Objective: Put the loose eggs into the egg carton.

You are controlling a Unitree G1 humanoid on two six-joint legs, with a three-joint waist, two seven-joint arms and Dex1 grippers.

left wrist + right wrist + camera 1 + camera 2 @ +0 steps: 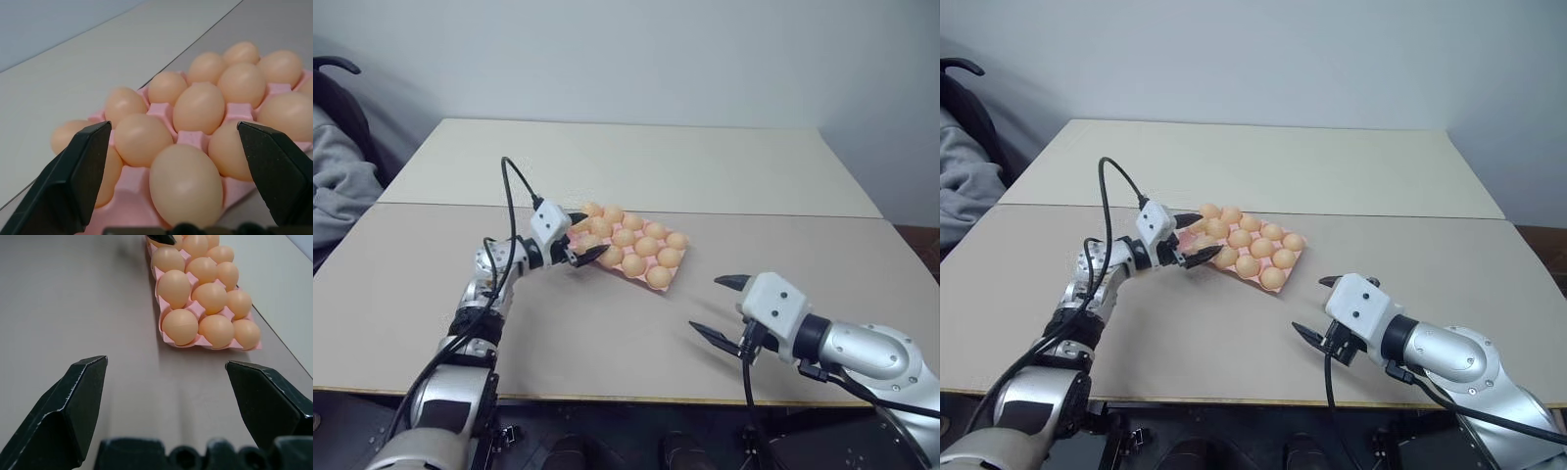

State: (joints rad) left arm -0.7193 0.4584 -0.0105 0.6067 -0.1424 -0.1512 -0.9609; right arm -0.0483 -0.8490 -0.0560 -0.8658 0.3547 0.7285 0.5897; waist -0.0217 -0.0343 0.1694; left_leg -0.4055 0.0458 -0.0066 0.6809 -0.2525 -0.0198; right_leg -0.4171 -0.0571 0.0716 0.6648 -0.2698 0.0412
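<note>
The pink egg carton (677,262) lies mid-table with several pale orange eggs (634,264) in its cups. My left gripper (585,238) is at the carton's left end, held level and open. In the left wrist view its black fingers (80,171) stand wide on either side of the nearest egg (186,183), which sits in a cup, apart from both pads. My right gripper (708,305) hovers open and empty over bare table to the right front of the carton (172,340). Loose eggs are out of view; every egg I see rests in the carton.
Two beige tabletops meet at a seam (783,212) behind the carton. A grey garment (337,186) and a dark chair back sit beyond the table's left edge. A black cable (509,211) loops over my left arm.
</note>
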